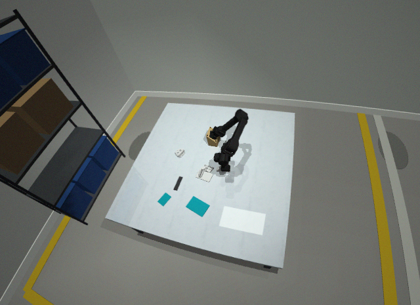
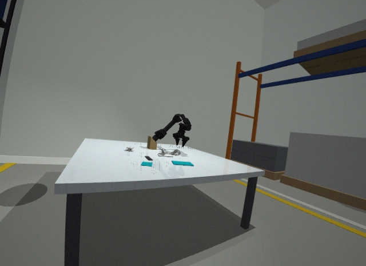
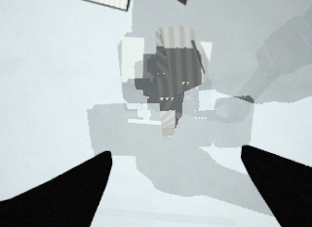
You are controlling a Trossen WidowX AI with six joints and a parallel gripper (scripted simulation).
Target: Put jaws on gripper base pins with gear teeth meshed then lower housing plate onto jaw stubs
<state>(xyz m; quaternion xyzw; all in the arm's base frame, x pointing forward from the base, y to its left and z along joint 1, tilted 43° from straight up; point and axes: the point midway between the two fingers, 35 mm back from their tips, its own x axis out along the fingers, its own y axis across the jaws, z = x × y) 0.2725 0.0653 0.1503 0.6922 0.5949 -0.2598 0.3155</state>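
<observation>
My gripper (image 2: 180, 145) (image 3: 175, 154) is open, its fingertips wide apart above the table with nothing between them. One pale, ribbed jaw (image 3: 179, 66) lies below and ahead of the fingers in the wrist view, its narrow end towards them, partly in the arm's shadow. Left of my hand in the top view, a flat white plate (image 1: 206, 177) lies on the table with curved pale parts at its upper side; its edge shows at the top of the wrist view. A small pale part with raised bits (image 1: 179, 153) (image 2: 128, 149) stands apart, farther left. I cannot tell whether any teeth mesh.
A tan block (image 1: 212, 140) (image 2: 151, 143) stands by the arm's base. A dark bar (image 1: 178, 183) (image 2: 148, 158), a small teal pad (image 1: 164, 199) (image 2: 146, 163), a larger teal pad (image 1: 197, 206) (image 2: 182, 163) and a white rectangle (image 1: 242, 220) lie on the table.
</observation>
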